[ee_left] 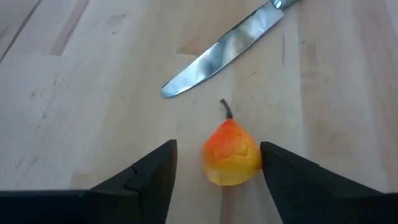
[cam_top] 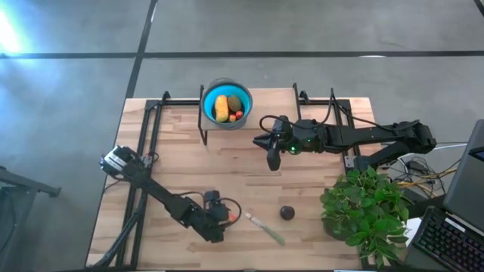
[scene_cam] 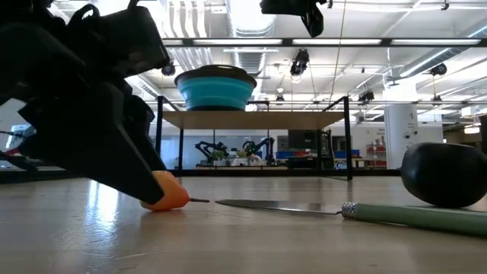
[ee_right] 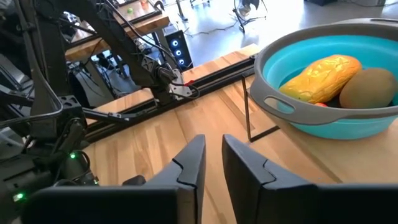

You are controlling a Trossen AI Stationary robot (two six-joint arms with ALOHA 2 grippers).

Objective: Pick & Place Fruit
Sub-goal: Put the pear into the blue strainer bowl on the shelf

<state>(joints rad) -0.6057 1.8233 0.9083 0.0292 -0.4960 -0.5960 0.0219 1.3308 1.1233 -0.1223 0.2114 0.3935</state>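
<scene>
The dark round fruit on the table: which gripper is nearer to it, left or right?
The left gripper is slightly nearer. It sits low beside the dark round fruit, across the knife, with the small pear between its fingers. The right gripper hovers farther up the table, toward the bowl.

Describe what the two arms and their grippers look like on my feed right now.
Both arms are dark, slim and jointed, with black cables looped along them. The right gripper sits behind a wrist block showing small green lights; its fingers are black, angular and wedge-shaped. The left gripper has the same matte black tapered fingers, and that arm's base carries a pale round fitting.
</scene>
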